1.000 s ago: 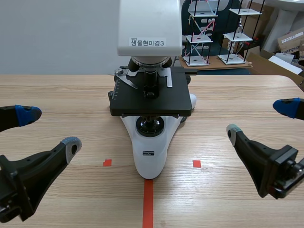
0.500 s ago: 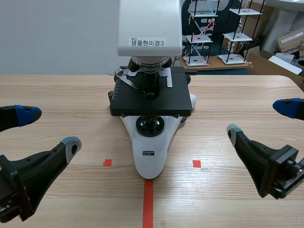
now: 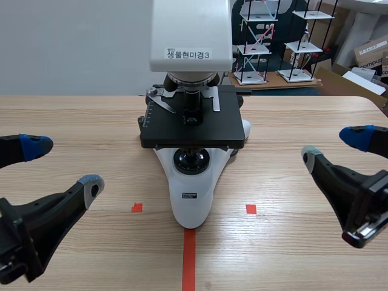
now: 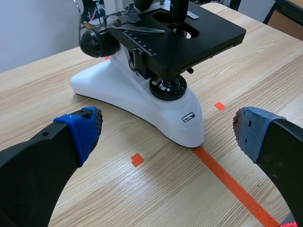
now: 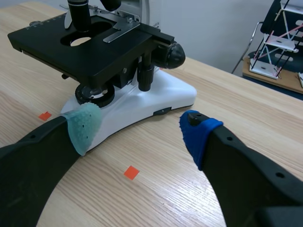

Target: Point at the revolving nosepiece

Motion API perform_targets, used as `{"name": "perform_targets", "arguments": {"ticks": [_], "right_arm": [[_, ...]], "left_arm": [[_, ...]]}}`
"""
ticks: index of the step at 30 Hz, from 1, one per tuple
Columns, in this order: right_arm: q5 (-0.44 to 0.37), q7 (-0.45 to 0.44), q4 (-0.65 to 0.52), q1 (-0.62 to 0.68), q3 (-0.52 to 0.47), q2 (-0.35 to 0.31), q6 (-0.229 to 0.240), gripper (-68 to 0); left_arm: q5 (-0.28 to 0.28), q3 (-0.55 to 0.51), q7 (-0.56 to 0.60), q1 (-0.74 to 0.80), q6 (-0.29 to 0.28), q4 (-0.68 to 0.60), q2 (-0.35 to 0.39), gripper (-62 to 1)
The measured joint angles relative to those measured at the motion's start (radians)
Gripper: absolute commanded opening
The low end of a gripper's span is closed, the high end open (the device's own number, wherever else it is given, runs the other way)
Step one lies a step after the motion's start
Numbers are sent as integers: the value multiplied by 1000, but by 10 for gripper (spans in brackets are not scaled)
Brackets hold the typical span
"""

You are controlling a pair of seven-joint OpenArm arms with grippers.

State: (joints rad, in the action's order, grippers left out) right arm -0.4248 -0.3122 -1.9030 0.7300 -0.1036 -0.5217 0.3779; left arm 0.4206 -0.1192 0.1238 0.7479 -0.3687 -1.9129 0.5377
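Quick status from my end. The microscope (image 3: 191, 130) sits mid-bench (image 3: 79, 121) with its white base (image 3: 191, 203) pointing toward me. The front tip of the base meets the far end of the orange-red tape line (image 3: 189, 260).

The revolving nosepiece (image 3: 190, 81) is tucked right under the big white head (image 3: 191, 33), straight above the black stage (image 3: 194, 124). One objective (image 3: 193, 104) hangs down from it toward the hole in the stage. Neither wrist cam really catches the nosepiece itself, just the objective barrels over the stage.

My left pincer (image 3: 63, 163) is low on the left side of the bench, fingers spread wide with nothing between them. On its wrist cam the front of the base lies ahead of it, roughly centred between the two pads.

The right pincer (image 3: 334, 147) is much the same over on the right: gaping open, holding nothing. Its wrist cam looks at the microscope's flank, with the black focus knob (image 5: 170, 54) out ahead.

Both pincers are well apart from the microscope and sit a good way lower than the nosepiece.

Behind the bench there's a rack of stick models (image 3: 260, 42) and some cardboard boxes (image 3: 370, 51) off to the right.
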Motion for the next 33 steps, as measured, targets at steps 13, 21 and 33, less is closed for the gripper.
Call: {"name": "perform_targets", "arguments": {"ticks": [13,21,33], "right_arm": [[57,0,1,-182,24,1,7,-595],[119,-27,80,-312,143,1,11,-643],[219,-136,137,-416,214,1,16,-662]], "left_arm": [[0,0,0,0,0,0,0,-28],[0,0,0,0,0,0,0,-28],[0,0,0,0,0,0,0,-28]]}}
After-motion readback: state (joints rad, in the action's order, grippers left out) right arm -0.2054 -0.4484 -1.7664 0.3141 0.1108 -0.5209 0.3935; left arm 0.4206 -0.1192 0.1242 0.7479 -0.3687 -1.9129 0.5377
